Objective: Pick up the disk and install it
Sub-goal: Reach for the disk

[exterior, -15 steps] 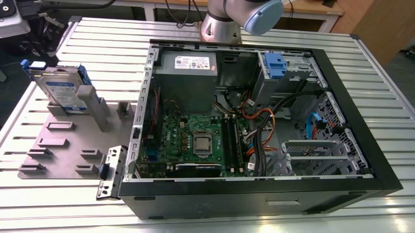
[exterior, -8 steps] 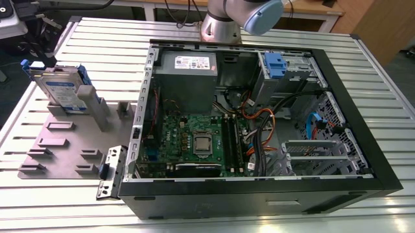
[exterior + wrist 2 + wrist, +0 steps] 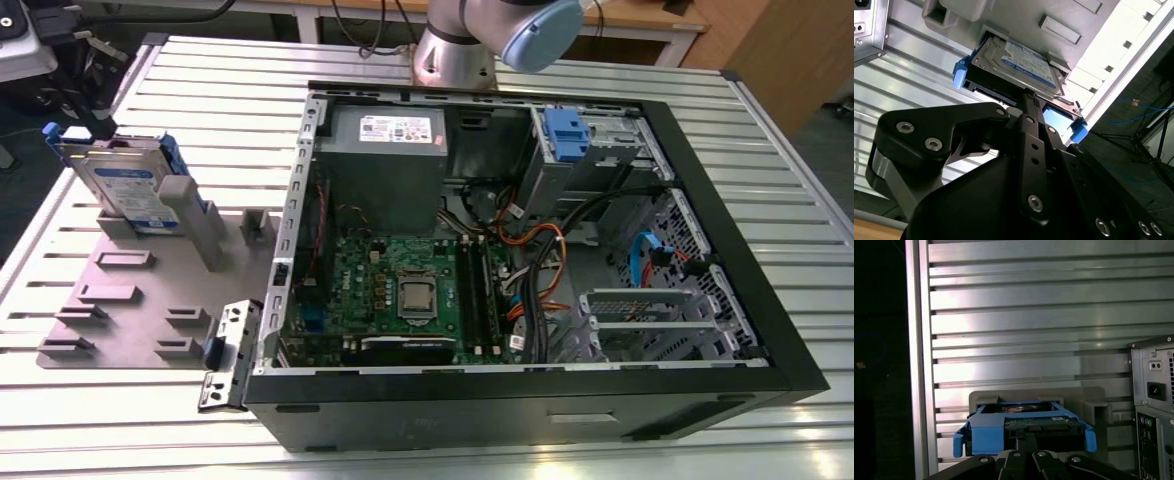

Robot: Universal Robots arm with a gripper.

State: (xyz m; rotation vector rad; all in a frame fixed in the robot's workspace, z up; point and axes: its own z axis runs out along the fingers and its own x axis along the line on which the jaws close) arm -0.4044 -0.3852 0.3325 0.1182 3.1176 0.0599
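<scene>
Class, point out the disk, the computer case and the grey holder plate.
the disk (image 3: 127, 185): exterior view, on its white-and-blue label.
the computer case (image 3: 534, 400): exterior view, on its black near wall.
the grey holder plate (image 3: 130, 325): exterior view, on a bare flat patch.

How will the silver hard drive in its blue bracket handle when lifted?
Likely rigid: the silver-metal hard drive in its blue plastic bracket has a metal body. For the same reason, probably heavy for its size. It stands on edge in the grey fixture, so a sideways push might tip it.
</scene>
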